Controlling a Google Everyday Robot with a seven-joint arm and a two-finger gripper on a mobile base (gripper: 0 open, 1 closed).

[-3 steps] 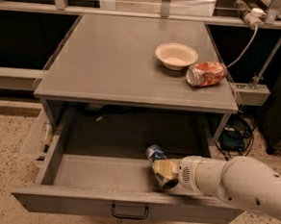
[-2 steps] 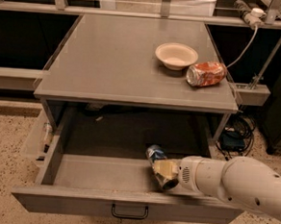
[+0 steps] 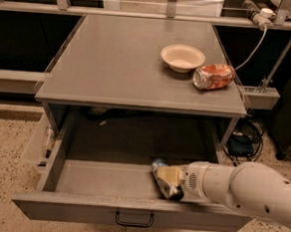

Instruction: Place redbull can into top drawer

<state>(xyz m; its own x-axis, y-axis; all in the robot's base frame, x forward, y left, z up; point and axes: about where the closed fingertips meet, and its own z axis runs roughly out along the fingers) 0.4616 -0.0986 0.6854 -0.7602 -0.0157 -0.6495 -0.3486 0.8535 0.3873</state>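
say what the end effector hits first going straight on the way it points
Past the redbull can it is releasing, the end effector points left across the top drawer; likely its left wall first, though depth is unclear.

- Gripper (image 3: pixel 167 178) inside top drawer (image 3: pixel 79 210), right front, opening around redbull can (image 3: pixel 158 166).
- Bowl (image 3: pixel 182 57) on table (image 3: pixel 124 61), right rear; soda can (image 3: pixel 213 76) lying just beside it, to the right.

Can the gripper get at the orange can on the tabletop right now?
Probably not as is: the gripper is down in the open top drawer, letting go of the redbull can; the orange can lies up on the tabletop.
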